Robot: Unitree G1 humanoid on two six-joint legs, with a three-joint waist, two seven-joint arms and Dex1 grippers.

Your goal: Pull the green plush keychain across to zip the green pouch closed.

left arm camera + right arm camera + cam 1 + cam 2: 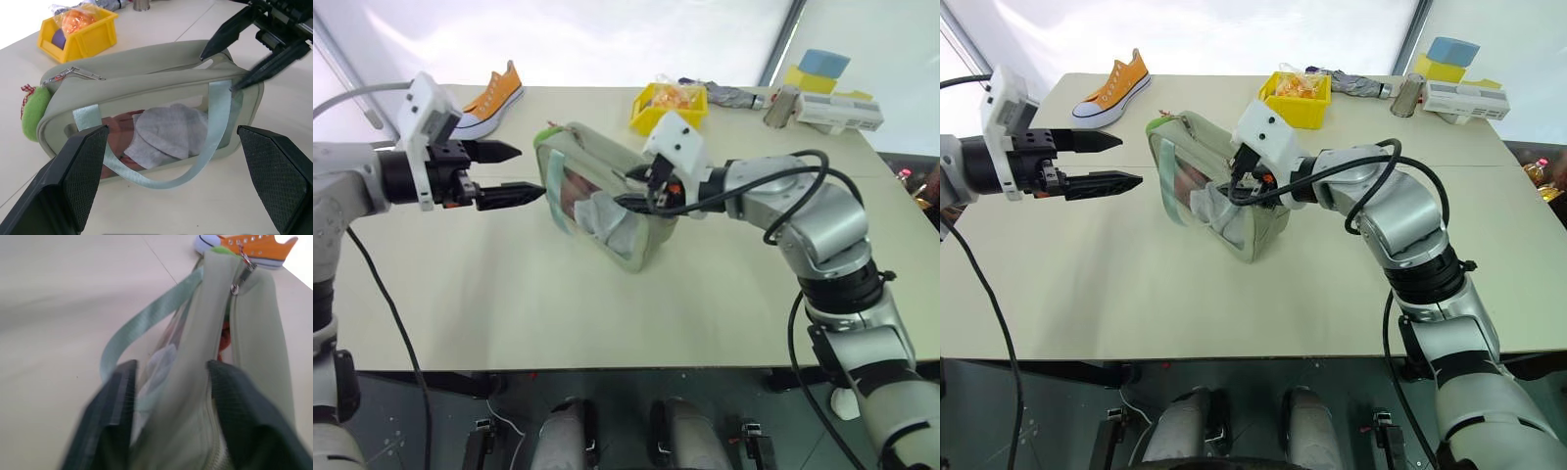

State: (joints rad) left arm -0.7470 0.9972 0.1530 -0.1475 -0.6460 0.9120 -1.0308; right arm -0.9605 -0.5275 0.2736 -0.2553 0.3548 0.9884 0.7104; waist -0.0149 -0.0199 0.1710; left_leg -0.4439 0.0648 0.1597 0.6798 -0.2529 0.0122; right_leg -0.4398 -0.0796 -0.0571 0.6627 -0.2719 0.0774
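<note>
Left gripper (509,172), jaws wide apart and empty, points level at the window side of the pouch (607,201), just short of touching it. Table (460,304) carries the pouch near its middle, long axis slanting from back left to front right; window panel and mint strap (161,176) face the left arm. Right gripper (166,396) straddles the front right end of the pouch, one finger to each side of the fabric; whether it pinches or merely brackets cannot be told. Zip (78,73) runs along the top of the pouch, and the right wrist view shows a gap along it, so it appears not yet closed. Keychain (35,112) hangs at the end nearest the left gripper, which is therefore the nearer tool; the pull would travel away from it, toward the right gripper. Strap loops below the keychain and could snag a finger. Yellow bin (671,106) and orange shoe (491,98) sit well behind, clear of the path.
</note>
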